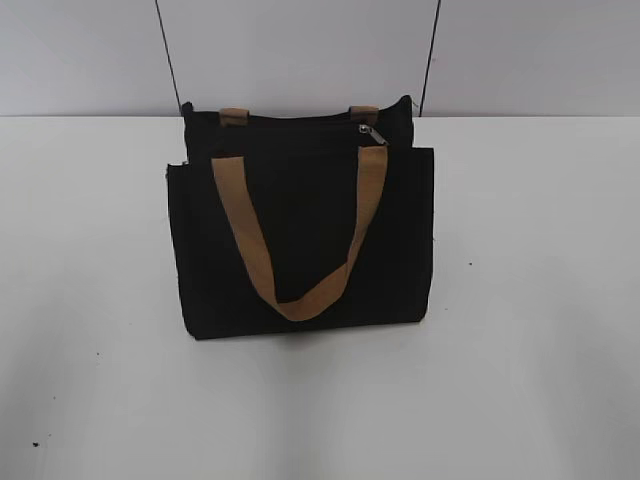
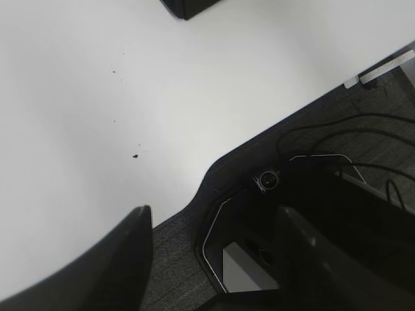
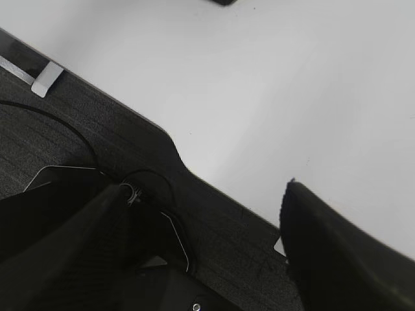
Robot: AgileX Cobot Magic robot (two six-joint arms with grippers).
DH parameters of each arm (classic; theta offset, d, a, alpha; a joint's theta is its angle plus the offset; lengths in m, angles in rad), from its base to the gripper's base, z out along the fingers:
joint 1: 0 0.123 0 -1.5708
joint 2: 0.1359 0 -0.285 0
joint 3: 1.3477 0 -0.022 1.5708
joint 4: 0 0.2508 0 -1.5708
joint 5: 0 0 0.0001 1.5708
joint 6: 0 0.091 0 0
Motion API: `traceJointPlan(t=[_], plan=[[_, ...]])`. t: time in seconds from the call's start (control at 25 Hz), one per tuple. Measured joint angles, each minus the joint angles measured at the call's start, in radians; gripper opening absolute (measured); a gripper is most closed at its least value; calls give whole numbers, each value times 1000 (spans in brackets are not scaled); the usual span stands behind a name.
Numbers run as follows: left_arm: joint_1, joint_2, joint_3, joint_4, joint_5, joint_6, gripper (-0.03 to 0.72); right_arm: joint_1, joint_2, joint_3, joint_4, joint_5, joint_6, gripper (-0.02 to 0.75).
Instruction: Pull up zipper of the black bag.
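Note:
The black bag stands upright in the middle of the white table, with a tan strap handle hanging down its front. The zipper, a small silver pull tab, sits at the right end of the bag's top edge. Neither arm shows in the exterior view. In the left wrist view my left gripper is open and empty over the table's near edge; a corner of the bag shows at the top. In the right wrist view my right gripper is open and empty, also at the near edge.
The white table reaches to a pale back wall with two thin dark cables. Dark base parts and cables lie beyond the table's near edge in both wrist views.

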Motion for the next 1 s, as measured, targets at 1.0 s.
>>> traceJointPlan(t=[1.0], plan=[[-1,-216,149,-49,-78,124,459,0,-145,125,0,-109,3,557]])
